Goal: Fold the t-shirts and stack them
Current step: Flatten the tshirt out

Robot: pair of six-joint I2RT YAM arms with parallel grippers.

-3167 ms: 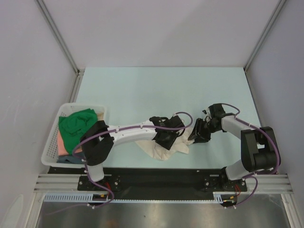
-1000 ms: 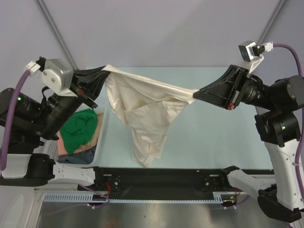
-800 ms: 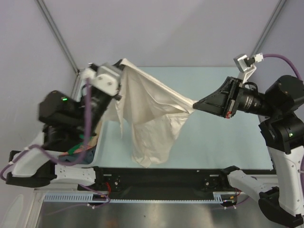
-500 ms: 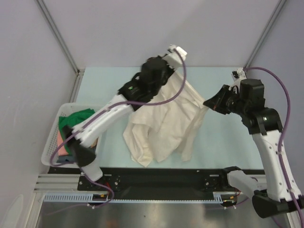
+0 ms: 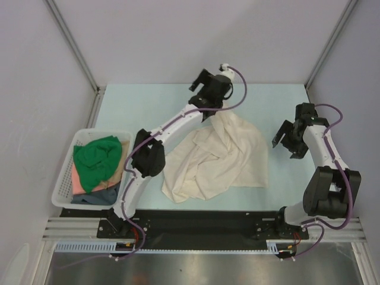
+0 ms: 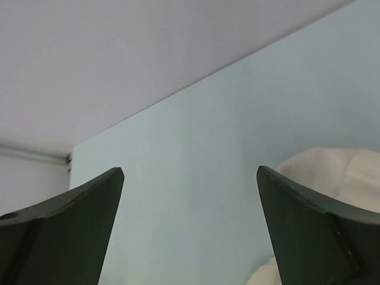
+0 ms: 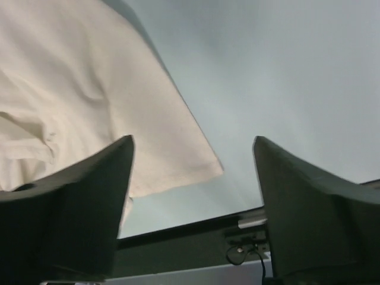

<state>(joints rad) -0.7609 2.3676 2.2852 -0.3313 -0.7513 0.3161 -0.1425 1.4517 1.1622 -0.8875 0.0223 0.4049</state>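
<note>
Cream t-shirt (image 5: pixel 217 157) lies rumpled on the table (image 5: pixel 148 107), its layers overlapping. Left gripper (image 6: pixel 190 172) and right gripper (image 7: pixel 193 139) stand released and empty at its far and right edges. Risk: folding unflattened layers would likely trap creases and skew the stack.

Bare table (image 5: pixel 142 110) lies open beyond and left of the rumpled cream t-shirt (image 5: pixel 217 157); the left arm (image 5: pixel 172 122) slants across that stretch, the white basket (image 5: pixel 61 189) crowds the left edge, and walls (image 5: pixel 208 41) close three sides.
</note>
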